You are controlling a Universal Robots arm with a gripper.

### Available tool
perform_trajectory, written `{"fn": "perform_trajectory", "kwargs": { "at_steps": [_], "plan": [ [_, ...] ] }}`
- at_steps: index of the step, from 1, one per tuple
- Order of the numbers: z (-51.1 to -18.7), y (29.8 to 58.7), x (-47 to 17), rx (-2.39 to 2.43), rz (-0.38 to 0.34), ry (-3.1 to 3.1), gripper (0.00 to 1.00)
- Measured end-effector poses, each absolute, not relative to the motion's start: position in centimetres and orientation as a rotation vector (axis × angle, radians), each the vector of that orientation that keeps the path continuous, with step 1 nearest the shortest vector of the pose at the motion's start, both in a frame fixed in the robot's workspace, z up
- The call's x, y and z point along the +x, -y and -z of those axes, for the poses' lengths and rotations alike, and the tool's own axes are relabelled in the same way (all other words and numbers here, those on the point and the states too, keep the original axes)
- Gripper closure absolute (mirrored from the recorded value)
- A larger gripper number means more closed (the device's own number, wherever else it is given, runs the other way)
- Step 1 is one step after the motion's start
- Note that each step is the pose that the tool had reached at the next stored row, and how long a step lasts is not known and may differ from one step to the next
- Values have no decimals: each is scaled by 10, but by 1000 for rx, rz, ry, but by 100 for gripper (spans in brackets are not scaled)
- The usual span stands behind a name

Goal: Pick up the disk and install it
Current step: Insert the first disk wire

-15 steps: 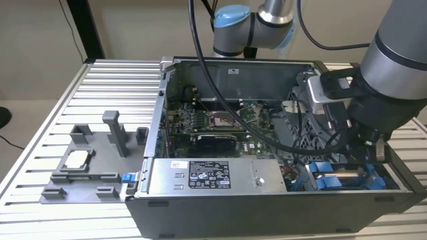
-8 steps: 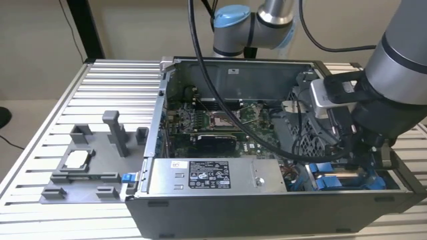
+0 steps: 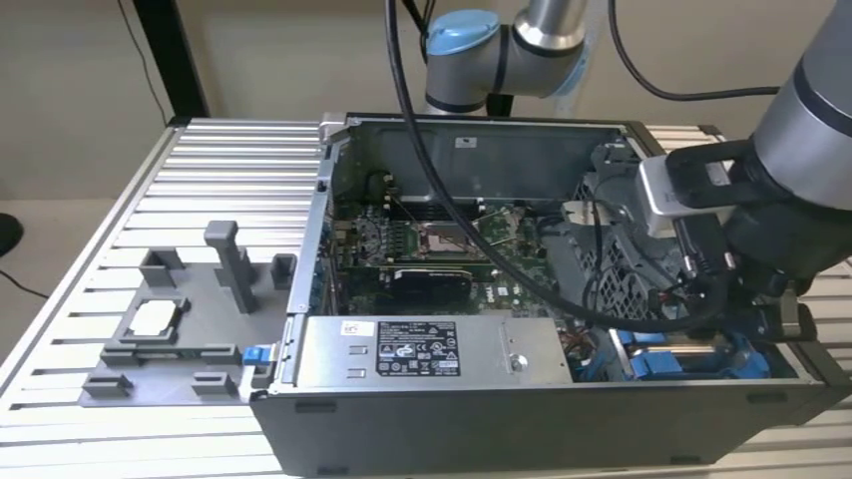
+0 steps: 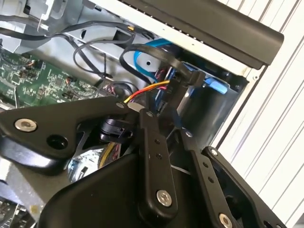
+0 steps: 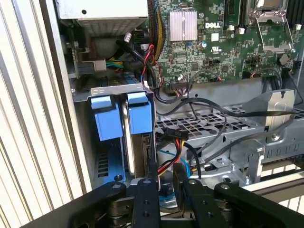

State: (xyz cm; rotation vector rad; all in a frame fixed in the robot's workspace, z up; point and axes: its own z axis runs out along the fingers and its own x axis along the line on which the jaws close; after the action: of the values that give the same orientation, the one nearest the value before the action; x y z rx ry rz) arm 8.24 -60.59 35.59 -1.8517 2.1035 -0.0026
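We find the black two-fingered gripper (image 5: 164,171) lowered into the corner of the open black metal computer case (image 3: 533,429) at the exterior view's right, carried by the grey robot arm (image 3: 812,150). In both wrist views its fingers (image 4: 153,142) stand slightly spread, with a narrow gap between them and nothing pinched there.

The disk (image 5: 140,114), a flat silver drive in a blue plastic bracket, stands on edge in the metal drive bay (image 5: 116,88) of that corner, just beyond the fingertips and apart from them. A second blue bracket tab (image 5: 107,116) sits just beside it. Black, red and yellow cables (image 5: 178,142) run close to the bay.

Further inside the case lie the green circuit board (image 3: 426,239) and the large grey box with a white label (image 3: 413,349). On the ribbed aluminium table (image 3: 213,180), outside the case, a grey moulded tray (image 3: 200,359) carries a small square silver chip (image 3: 154,317).
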Motion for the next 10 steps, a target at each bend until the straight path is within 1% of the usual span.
{"fn": "perform_trajectory", "kwargs": {
  "at_steps": [10],
  "plan": [
    [-362,626,90,-1854,-8,-2109,0]
  ]
}}
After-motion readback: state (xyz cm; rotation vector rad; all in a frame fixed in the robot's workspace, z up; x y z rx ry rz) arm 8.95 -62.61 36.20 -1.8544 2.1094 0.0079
